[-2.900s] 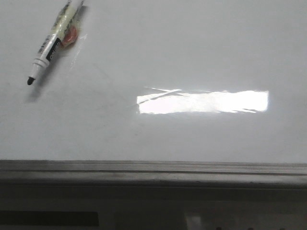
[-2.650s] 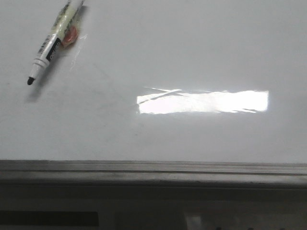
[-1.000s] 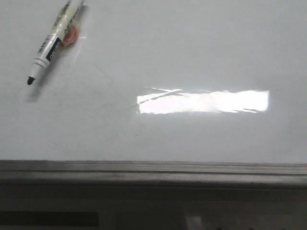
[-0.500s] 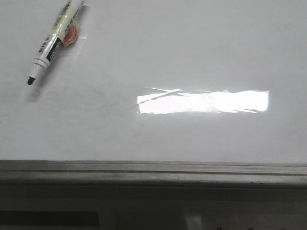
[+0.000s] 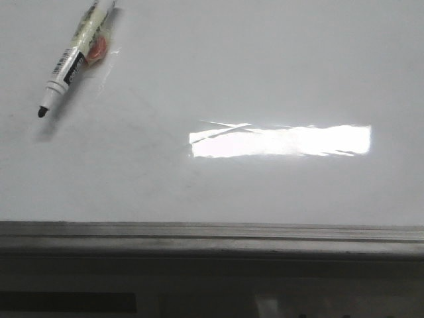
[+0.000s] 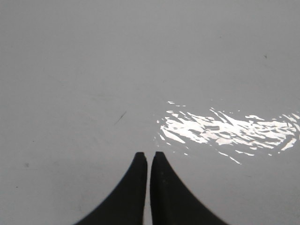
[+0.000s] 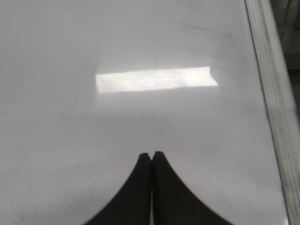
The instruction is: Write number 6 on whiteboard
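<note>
Marker [image 5: 71, 59] lies uncapped at 10 o'clock on whiteboard [image 5: 265, 66], your reach. Left gripper [image 6: 146, 157], right gripper [image 7: 152, 156]: jaws together, empty. No 6 yet.

No readable text anywhere; the white plastic marker with black tip [image 5: 68, 63] carries a barcode-like striped label and print too blurred to read.

Only a marker [image 5: 71, 61] and a small red thing in clear wrap lie far-left on the open whiteboard [image 5: 265, 66].

Glossy whiteboard [image 5: 265, 73] (grey-railed, lying flat)
</note>
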{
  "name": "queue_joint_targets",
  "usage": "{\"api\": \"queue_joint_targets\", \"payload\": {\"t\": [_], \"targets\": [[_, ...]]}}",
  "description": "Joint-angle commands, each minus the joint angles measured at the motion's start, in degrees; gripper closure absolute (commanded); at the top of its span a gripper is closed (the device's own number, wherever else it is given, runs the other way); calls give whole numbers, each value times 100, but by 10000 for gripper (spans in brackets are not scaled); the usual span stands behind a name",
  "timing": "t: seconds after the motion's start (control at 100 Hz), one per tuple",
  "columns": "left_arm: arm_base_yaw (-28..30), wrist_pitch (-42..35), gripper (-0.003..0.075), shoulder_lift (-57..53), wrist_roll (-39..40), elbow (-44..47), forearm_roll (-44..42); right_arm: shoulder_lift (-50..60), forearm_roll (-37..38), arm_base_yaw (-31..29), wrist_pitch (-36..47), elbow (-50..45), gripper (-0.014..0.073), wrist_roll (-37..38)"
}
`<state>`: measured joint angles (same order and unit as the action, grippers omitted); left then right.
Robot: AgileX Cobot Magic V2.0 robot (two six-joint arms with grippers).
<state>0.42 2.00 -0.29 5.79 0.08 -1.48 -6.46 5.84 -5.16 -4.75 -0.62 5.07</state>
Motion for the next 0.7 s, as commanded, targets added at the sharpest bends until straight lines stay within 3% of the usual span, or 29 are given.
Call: {"api": "queue_joint_targets", "payload": {"t": [0.0,0.26,0.55,0.69], "targets": [[18,-397,741,-168,28,130,63,-208,-43,-19,412,122,657,-57],[18,-372,741,-131,28,50,530,-282,-147,-19,584,166,657,-57],[-191,530,741,730,-52,-1013,516,-282,-260,-19,-1465,1517,657,-57],[-405,919,741,1327,-613,-1636,339,-282,-271,-19,-1709,1695,657,-57]]}}
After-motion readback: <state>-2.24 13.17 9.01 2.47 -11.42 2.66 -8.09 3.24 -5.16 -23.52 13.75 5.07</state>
